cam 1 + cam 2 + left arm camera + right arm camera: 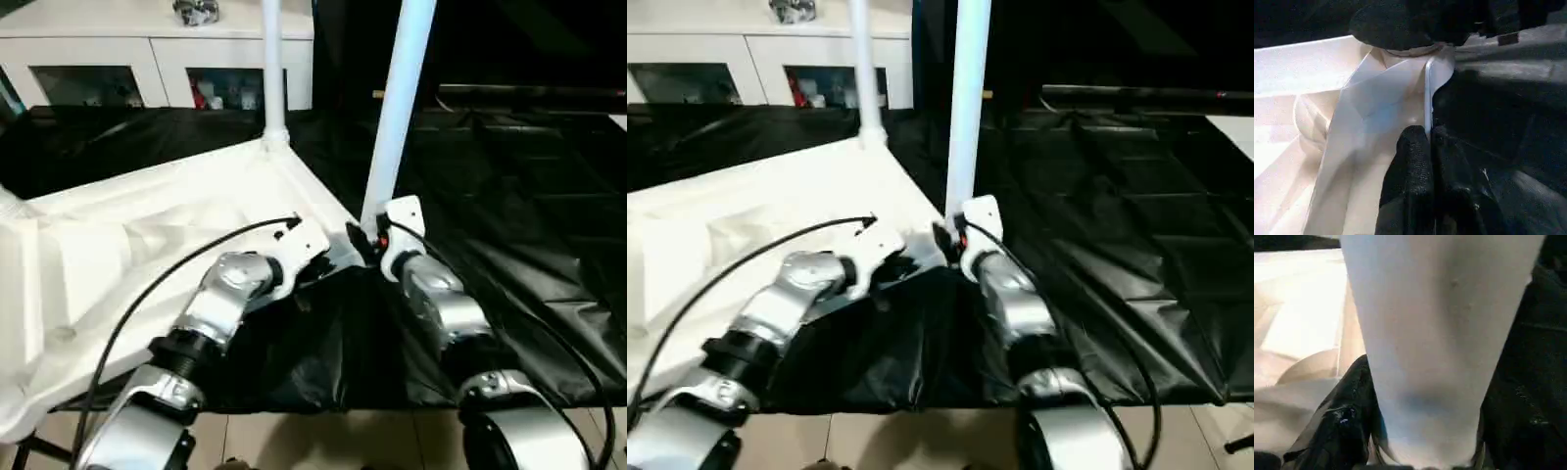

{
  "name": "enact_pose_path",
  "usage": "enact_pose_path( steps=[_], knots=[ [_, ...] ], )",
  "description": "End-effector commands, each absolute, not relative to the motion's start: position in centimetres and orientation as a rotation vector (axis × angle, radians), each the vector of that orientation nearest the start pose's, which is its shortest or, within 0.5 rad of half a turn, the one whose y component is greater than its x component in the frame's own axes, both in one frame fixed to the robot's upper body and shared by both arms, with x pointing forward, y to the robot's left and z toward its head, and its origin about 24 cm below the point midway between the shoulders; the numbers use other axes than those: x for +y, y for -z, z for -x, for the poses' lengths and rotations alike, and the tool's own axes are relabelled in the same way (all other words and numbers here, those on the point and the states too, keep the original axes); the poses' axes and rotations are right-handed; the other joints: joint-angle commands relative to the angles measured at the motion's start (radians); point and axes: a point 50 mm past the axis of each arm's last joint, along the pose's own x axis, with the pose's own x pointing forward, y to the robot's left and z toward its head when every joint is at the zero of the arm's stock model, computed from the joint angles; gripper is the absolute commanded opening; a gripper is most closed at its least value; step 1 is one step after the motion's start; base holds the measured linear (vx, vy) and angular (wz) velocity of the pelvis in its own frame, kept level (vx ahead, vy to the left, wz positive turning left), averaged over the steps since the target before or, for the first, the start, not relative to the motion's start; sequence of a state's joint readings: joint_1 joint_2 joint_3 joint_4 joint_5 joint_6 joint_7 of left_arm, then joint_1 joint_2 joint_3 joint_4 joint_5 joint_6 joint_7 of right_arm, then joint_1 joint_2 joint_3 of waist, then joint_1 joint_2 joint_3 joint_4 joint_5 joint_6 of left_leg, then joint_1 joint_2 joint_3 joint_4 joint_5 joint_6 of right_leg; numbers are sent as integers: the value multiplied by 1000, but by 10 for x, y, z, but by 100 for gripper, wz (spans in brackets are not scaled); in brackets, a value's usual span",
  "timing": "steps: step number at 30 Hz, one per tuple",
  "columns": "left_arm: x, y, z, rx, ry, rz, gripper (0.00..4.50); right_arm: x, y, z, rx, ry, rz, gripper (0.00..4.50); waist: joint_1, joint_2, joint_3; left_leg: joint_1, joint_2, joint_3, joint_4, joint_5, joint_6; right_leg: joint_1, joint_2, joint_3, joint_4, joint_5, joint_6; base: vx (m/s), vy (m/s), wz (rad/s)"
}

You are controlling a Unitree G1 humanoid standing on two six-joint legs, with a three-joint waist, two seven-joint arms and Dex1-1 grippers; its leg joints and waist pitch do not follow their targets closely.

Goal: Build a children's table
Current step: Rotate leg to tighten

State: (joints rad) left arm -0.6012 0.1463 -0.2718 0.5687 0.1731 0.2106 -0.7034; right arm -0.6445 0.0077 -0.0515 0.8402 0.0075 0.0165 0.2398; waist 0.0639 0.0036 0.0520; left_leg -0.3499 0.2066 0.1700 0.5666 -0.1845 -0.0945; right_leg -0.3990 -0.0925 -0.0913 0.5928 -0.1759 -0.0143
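The right gripper (1422, 450) grasps the near leg (400, 108) low down, a black finger (1337, 426) on each side of it. The left gripper (1431, 147) is clenched on the thin rim (1427, 98) of the table (147, 245), its fingers (1410, 166) pinching the edge at the near corner.

The table lies upside down on black sheeting (529, 235), ribbed underside up, filling the scene from 9 to 12 o'clock. The near leg stands upright at the corner, at 1 o'clock of the left gripper; a far leg (271, 69) rises at 12 o'clock. Open sheeting spreads toward 3 o'clock.

A white cabinet (147, 59) stands at 11 o'clock beyond the table.
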Motion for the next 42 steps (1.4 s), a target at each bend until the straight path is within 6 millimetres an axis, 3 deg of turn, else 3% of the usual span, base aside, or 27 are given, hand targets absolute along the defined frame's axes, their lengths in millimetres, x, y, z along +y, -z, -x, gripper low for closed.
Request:
enact_pose_path(
  steps=[1,5,11,16,18,25,26,30,32,39,40,42],
  knots=[
    [52,-56,-332,280,974,-462,0,-56,-18,-338,330,-502,-65,331,1,-1,-51,-3,18,-5,-73,-278,27,36,-53,46,-92,-399,-125,0,0,0],
    [63,-56,-328,276,1018,-457,0,-62,-26,-341,280,-581,-60,359,2,5,-56,-9,20,-3,-71,-231,36,45,-51,47,-74,-258,-174,0,0,0],
    [82,-54,-319,278,1137,-481,0,-81,-27,-335,228,-785,75,359,-2,4,-59,-15,20,1,-61,-169,70,54,-52,47,-59,-129,-225,0,0,0],
    [96,-56,-316,282,1209,-498,0,-96,-26,-324,230,-1004,169,359,3,4,-57,-10,23,4,-60,-184,89,54,-51,48,-60,-140,-241,0,0,0],
    [106,-58,-315,290,1253,-508,0,-102,-27,-314,235,-1167,235,359,5,5,-57,-8,25,4,-60,-192,89,53,-51,48,-61,-149,-243,0,0,0],
    [125,-56,-308,344,1349,-527,0,-109,-35,-304,262,-1390,234,359,21,-1,-54,-3,29,8,-60,-196,90,49,-51,50,-59,-172,-247,0,0,0],
    [128,-55,-307,354,1359,-535,0,-108,-36,-304,264,-1409,240,335,24,1,-56,-2,29,8,-60,-194,90,50,-51,50,-56,-169,-249,0,0,0],
    [135,-54,-304,377,1386,-545,0,-106,-38,-302,277,-1465,247,312,26,-7,-53,-4,29,8,-62,-187,86,49,-52,50,-56,-179,-244,0,0,0],
    [137,-54,-304,379,1387,-544,0,-105,-38,-302,289,-1491,255,295,27,-5,-52,-4,30,6,-62,-185,82,48,-53,51,-56,-190,-240,0,0,0],
    [140,-53,-304,389,1378,-538,0,-106,-35,-298,319,-1539,252,274,27,-7,-53,-4,29,7,-61,-167,85,48,-53,51,-55,-188,-235,0,0,0],
    [140,-53,-304,391,1368,-531,0,-105,-35,-298,316,-1526,230,274,27,-13,-51,-5,29,7,-62,-166,87,48,-52,51,-56,-185,-236,0,0,0],
    [139,-53,-305,390,1348,-525,0,-104,-34,-299,306,-1491,201,274,28,-9,-51,-5,29,7,-62,-170,87,48,-53,50,-56,-199,-234,0,0,0]
  ],
)
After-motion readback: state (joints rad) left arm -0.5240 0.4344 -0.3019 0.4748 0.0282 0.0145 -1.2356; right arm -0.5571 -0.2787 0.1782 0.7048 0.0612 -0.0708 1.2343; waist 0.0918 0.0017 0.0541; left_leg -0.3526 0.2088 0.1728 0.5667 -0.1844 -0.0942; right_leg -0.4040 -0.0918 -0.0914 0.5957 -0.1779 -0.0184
